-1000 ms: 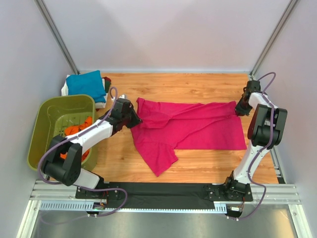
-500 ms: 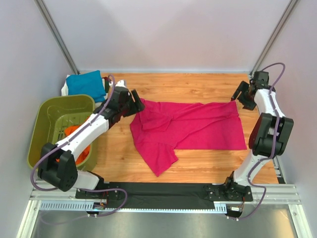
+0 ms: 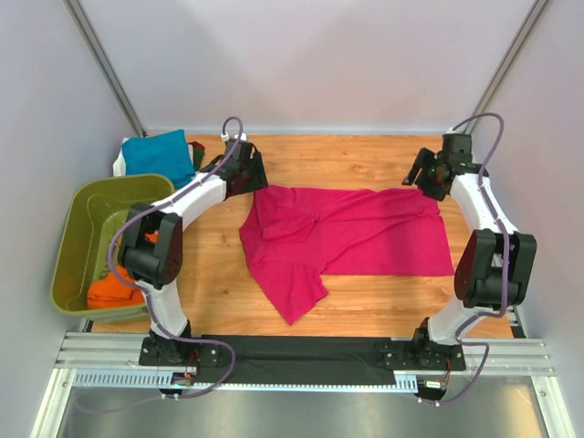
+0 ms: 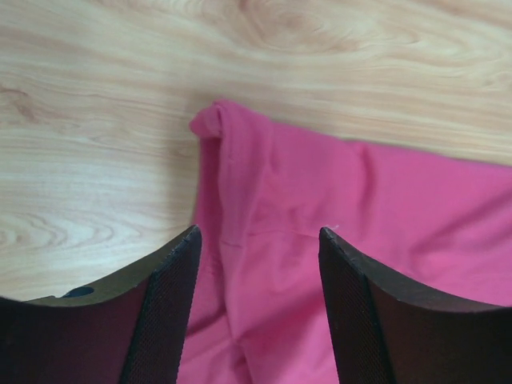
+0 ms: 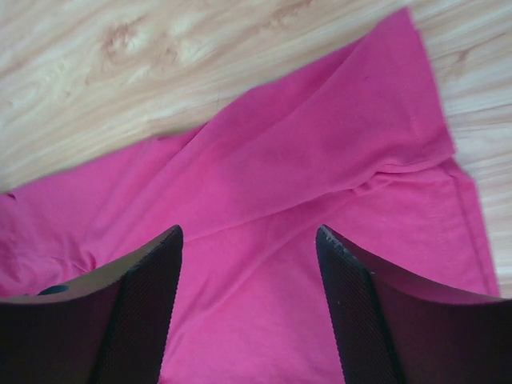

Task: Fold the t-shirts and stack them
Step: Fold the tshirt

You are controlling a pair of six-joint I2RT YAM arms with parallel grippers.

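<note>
The left end effector (image 4: pixel 258 236) is spread wide over a corner of the pink t-shirt (image 3: pixel 365 233), at 10 o'clock. The right end effector (image 5: pixel 247 234) is spread wide over its 2 o'clock corner. The shirt lies long on the table (image 3: pixel 365 160), from 9 to 3 o'clock.

The scene is lit brightly and evenly from above, only soft, faint shadows being cast just beside the magenta-pink t-shirt (image 3: pixel 365 233), whose folds are shown clearly overhead, while in both wrist views the dark fingers (image 4: pixel 160 320) nearest the lens are slightly blurred.
</note>
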